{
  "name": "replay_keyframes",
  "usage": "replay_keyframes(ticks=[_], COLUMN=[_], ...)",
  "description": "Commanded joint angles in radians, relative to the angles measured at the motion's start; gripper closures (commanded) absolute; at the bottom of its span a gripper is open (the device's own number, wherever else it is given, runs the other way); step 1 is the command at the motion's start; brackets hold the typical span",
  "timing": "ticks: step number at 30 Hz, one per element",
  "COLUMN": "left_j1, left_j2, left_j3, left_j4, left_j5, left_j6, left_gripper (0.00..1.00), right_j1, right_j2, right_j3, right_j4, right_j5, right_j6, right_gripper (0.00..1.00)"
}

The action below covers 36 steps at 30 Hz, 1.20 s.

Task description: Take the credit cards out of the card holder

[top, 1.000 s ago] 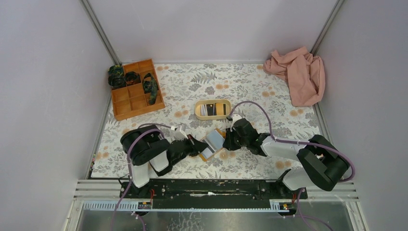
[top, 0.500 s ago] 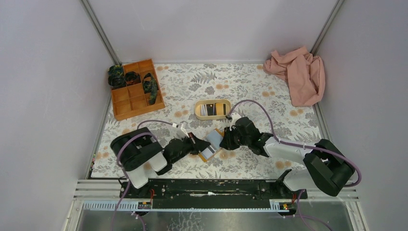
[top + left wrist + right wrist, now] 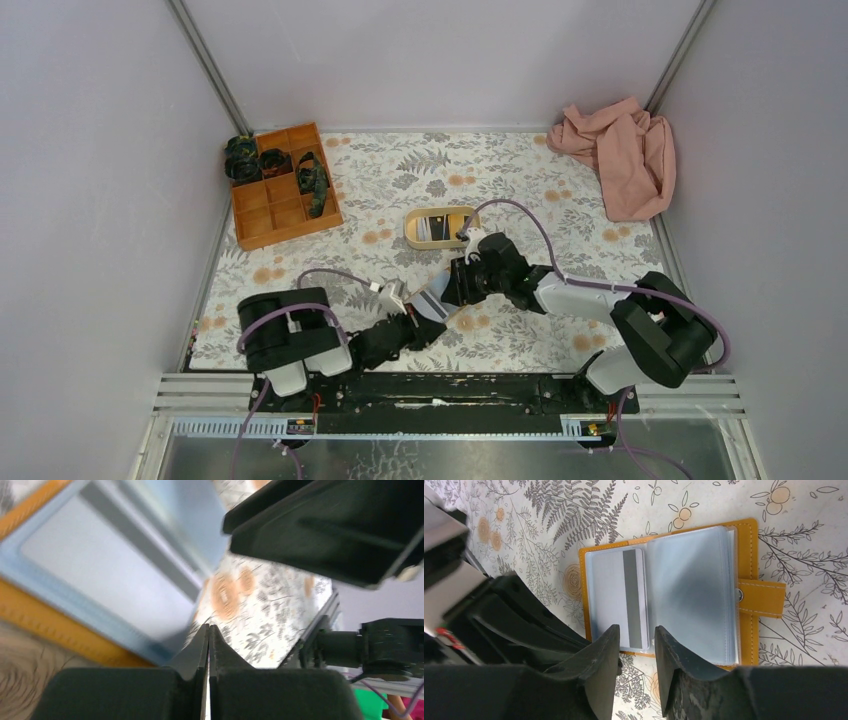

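Right claw (image 3: 636,632), slightly spread over the striped card (image 3: 614,595), could drag the whole card holder (image 3: 694,590) along, since the left claw (image 3: 208,630), pressed together, barely reaches its corner.

Table (image 3: 520,170) covered with pale floral print: ferns, orange blossoms. Orange compartment box (image 3: 262,222) sat at far left, skewed to table edge. Beige oval tray (image 3: 412,232) lay near middle, long side running left to right. Crumpled pink cloth (image 3: 625,155) heaped in far right corner, by wall. Card holder (image 3: 694,595) lay open on print, nearer front than tray, light blue inside up, orange border showing, snap tab (image 3: 764,598) spread flat on table. Box and cloth well apart from rest; tray and card holder near each other, not touching
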Motion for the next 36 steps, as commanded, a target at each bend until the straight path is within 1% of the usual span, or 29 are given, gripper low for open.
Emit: replay_keyframes(ticks=[1, 3, 6, 10, 12, 15, 17, 21, 27, 30, 33, 36], left_j1=[-0.082, -0.109, -0.12, -0.12, -0.119, -0.118, -0.107, -0.065, 0.023, 0.026, 0.026, 0.024], left_j2=[0.106, 0.16, 0.229, 0.291, 0.298, 0.276, 0.256, 0.223, 0.178, 0.145, 0.112, 0.085], left_j3=[-0.017, -0.014, -0.024, -0.087, -0.121, -0.16, -0.172, -0.173, -0.177, -0.178, -0.145, -0.11], left_j4=[0.056, 0.114, 0.197, 0.333, 0.362, 0.355, 0.343, 0.295, 0.269, 0.277, 0.213, 0.183], left_j5=[-0.179, -0.182, -0.183, -0.21, -0.232, -0.255, -0.245, -0.206, -0.146, -0.139, -0.113, -0.089], left_j6=[-0.103, -0.125, -0.157, -0.184, -0.201, -0.205, -0.204, -0.199, -0.154, -0.104, -0.077, -0.042], left_gripper=[1.0, 1.0, 1.0, 1.0, 1.0, 1.0, 1.0, 1.0, 1.0, 1.0, 1.0, 1.0], right_j1=[-0.003, -0.002, -0.002, -0.002, -0.002, -0.002, -0.002, -0.002, -0.003, -0.002, -0.002, 0.001], right_j2=[0.027, 0.04, 0.057, 0.091, 0.109, 0.13, 0.137, 0.133, 0.114, 0.108, 0.091, 0.08], right_j3=[0.055, 0.064, 0.065, 0.066, 0.066, 0.066, 0.065, 0.057, 0.05, 0.054, 0.053, 0.068], right_j4=[0.039, 0.041, 0.052, 0.051, 0.054, 0.059, 0.054, 0.046, 0.057, 0.059, 0.073, 0.061], right_j5=[-0.036, -0.042, -0.058, -0.066, -0.071, -0.071, -0.062, -0.043, -0.058, -0.058, -0.066, -0.063], right_j6=[-0.001, 0.0, 0.002, -0.001, 0.0, 0.007, 0.014, 0.023, 0.025, 0.024, 0.03, 0.029], right_gripper=[0.6, 0.6, 0.61, 0.61, 0.61, 0.61, 0.61, 0.61, 0.61, 0.6, 0.6, 0.6])
